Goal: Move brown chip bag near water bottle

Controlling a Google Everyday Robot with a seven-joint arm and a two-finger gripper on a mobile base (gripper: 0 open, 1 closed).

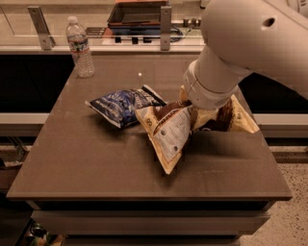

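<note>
The brown chip bag (171, 132), dark brown and cream-yellow with a white label panel, hangs crumpled just above the table's right half, casting a shadow below it. My gripper (195, 115) is at the end of the big white arm, shut on the bag's middle fold; the wrist hides most of the fingers. The water bottle (80, 48), clear with a white cap, stands upright at the table's far left corner, well away from the bag.
A smaller dark blue bag (122, 105) lies flat just left of the brown bag, between it and the bottle. The brown table (96, 163) has its front edge near me. A counter with a dark tray (139, 14) runs behind it.
</note>
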